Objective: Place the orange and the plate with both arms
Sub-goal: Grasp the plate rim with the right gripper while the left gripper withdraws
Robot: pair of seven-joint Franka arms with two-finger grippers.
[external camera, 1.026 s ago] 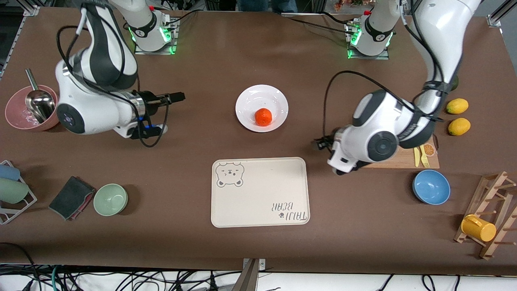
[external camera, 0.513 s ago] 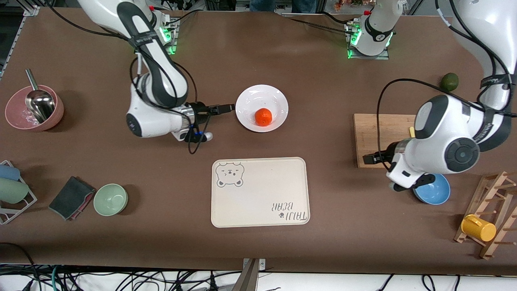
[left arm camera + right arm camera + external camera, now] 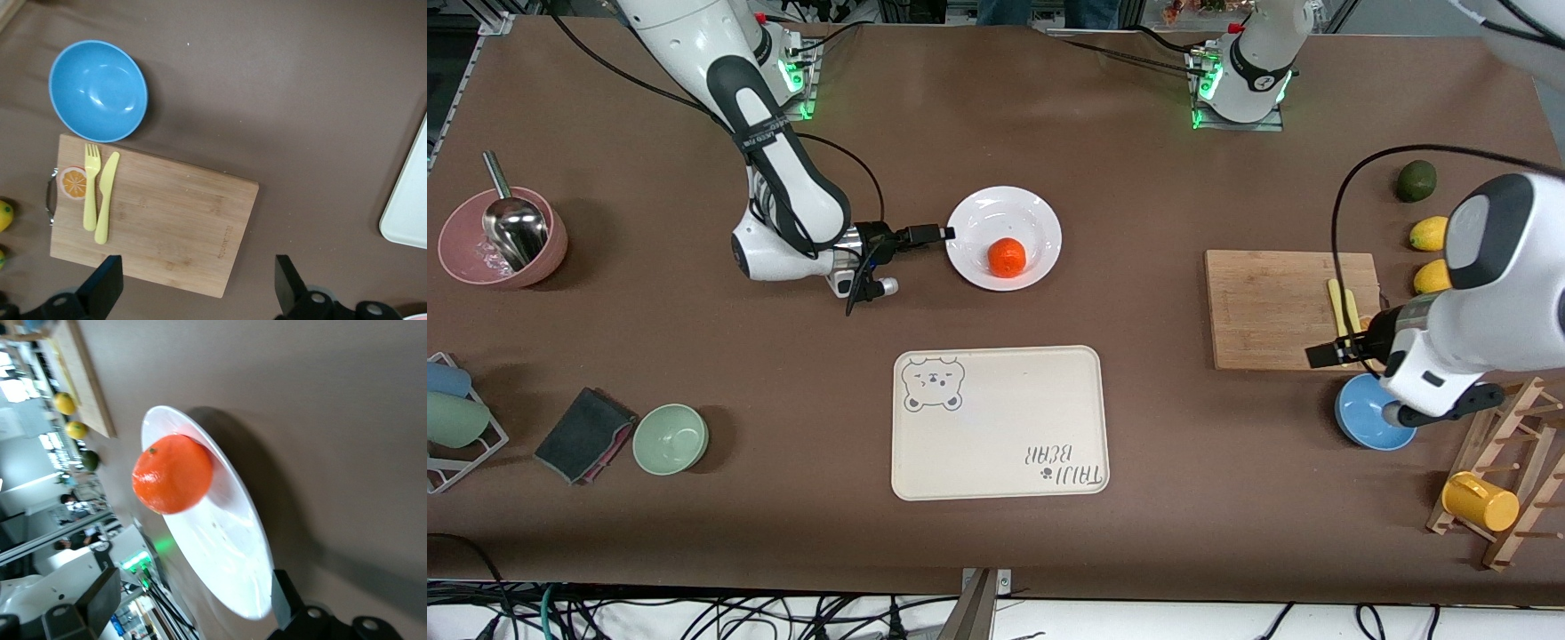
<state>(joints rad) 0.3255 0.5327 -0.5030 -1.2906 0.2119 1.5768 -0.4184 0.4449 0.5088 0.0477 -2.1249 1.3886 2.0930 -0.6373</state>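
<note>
The right gripper (image 3: 945, 234) is coming down with fingers spread toward the plate (image 3: 1040, 220) rim, orange (image 3: 1007, 257) just past them on the plate. A crooked pinch probably tips it and the orange rolls onto the bench. The left gripper (image 3: 1316, 356) waits over the cutting board (image 3: 1272, 307), fingers apart and empty.

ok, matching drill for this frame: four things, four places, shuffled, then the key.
Things:
1. orange
2. yellow fork
3. metal scoop
4. yellow mug

Places:
A. in the pink bowl
B. on the wooden rack
C. on the white plate
D. on the cutting board

Pairs: 1-C, 2-D, 3-A, 4-B
</note>
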